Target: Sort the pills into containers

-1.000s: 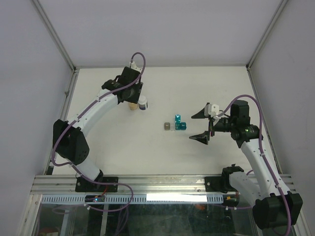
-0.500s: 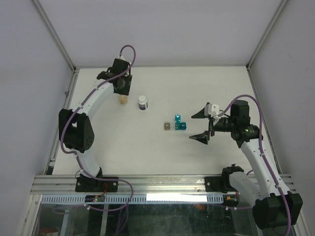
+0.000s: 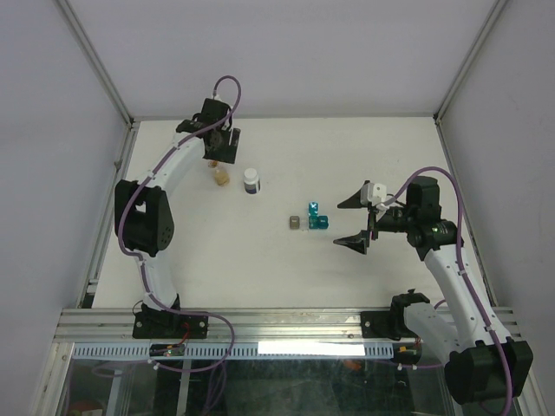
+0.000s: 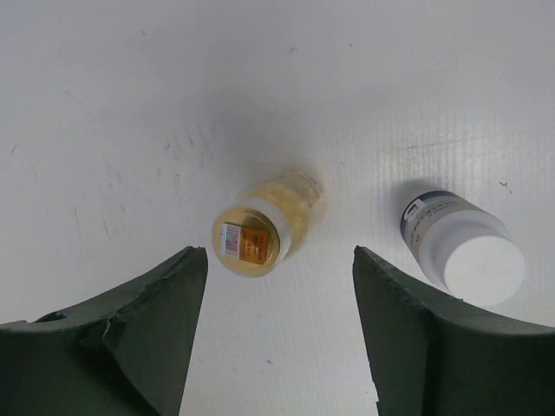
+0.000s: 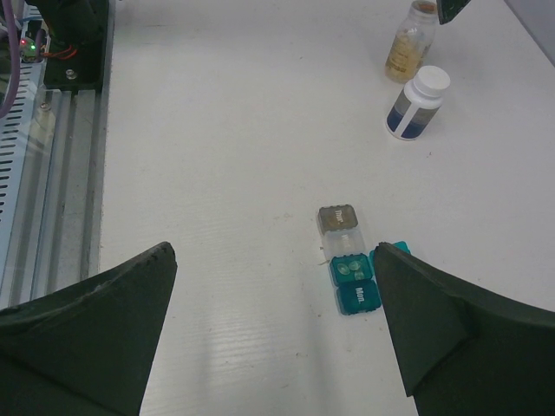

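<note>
Boxes: teal box (image 3: 318, 223) and grey box (image 3: 294, 223) lie in one short row with a clear cell (image 3: 303, 224) between them. The row is right of and nearer than the white-cap bottle (image 3: 251, 181), well apart from it.
Long axis: left to right across the table (image 3: 260, 269), grey end toward the bottle, teal end toward the right gripper (image 3: 340, 225).
Offshoot: a second teal piece (image 3: 313, 208) touches the teal end's far side, making an L.
Right gripper: spread wide, holding nothing, beyond the row from the bottle.
Left gripper (image 4: 277, 260): fingers apart, gripping nothing, above the upright amber bottle (image 4: 260, 227) just left of the bottle.
Room: bare table all around the row, with the edges well away.
</note>
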Controlling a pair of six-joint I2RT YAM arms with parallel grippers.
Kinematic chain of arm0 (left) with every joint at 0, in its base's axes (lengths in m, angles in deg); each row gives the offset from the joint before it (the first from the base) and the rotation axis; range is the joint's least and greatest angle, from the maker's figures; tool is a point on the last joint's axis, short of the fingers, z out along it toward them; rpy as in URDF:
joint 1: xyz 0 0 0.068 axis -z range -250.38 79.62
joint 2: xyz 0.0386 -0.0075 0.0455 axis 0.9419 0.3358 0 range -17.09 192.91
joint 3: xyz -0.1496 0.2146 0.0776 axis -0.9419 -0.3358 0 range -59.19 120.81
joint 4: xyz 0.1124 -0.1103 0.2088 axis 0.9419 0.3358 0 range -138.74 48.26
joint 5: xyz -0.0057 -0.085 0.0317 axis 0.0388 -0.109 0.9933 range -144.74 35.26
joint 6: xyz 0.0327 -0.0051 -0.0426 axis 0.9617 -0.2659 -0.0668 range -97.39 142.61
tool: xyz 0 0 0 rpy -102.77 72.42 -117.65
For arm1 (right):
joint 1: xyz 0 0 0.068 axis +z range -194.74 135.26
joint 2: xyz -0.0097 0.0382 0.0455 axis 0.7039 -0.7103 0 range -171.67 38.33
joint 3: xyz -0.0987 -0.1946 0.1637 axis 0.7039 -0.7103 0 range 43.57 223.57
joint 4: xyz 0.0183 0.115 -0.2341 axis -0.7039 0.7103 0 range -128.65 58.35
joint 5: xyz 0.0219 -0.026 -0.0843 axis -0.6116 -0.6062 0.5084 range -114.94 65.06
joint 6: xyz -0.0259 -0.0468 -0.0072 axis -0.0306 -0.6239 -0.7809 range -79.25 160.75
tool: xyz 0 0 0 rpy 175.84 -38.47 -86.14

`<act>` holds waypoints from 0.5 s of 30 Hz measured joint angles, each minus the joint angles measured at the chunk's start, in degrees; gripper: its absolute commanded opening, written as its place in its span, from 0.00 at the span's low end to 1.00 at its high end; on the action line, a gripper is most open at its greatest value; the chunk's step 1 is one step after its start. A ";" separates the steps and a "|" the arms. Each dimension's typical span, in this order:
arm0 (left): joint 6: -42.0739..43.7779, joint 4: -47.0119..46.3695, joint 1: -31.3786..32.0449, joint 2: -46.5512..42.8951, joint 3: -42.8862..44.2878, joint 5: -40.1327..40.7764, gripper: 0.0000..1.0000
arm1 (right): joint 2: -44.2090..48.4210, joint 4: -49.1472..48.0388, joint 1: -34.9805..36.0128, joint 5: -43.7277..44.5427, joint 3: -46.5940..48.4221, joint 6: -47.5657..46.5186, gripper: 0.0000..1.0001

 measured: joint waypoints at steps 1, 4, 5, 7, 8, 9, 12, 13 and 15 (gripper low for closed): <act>-0.04 0.00 0.00 0.02 0.11 -0.15 0.72 | 0.00 -0.02 -0.04 0.00 0.00 0.00 0.99; -0.07 0.02 0.00 0.02 0.61 -0.57 0.73 | -0.02 -0.15 -0.04 0.02 0.00 0.00 0.99; -0.07 0.00 0.00 0.02 0.83 -1.01 0.73 | -0.02 -0.24 -0.04 0.02 0.00 0.00 0.99; -0.28 -0.15 0.00 -0.11 1.11 -1.64 0.73 | -0.02 -0.39 -0.04 0.00 0.00 0.04 1.00; -0.48 -0.26 0.00 -0.33 1.14 -2.10 0.73 | -0.02 -0.42 -0.04 0.00 0.00 0.13 1.00; -0.76 -0.50 -0.02 -0.85 0.94 -3.19 0.73 | -0.04 -0.42 -0.04 0.00 0.00 0.35 0.99; -2.43 -4.04 0.02 -6.36 -4.07 -7.78 0.73 | -0.11 -1.22 -0.04 -0.07 -0.04 1.53 0.99; -3.10 -5.40 0.13 -9.16 -6.78 -9.53 0.73 | -0.13 -2.01 -0.04 -0.15 -0.24 2.34 0.99; -5.09 -10.56 0.70 -17.90 -15.34 -14.10 0.73 | -0.17 -4.70 -0.09 -0.17 -1.03 5.77 0.99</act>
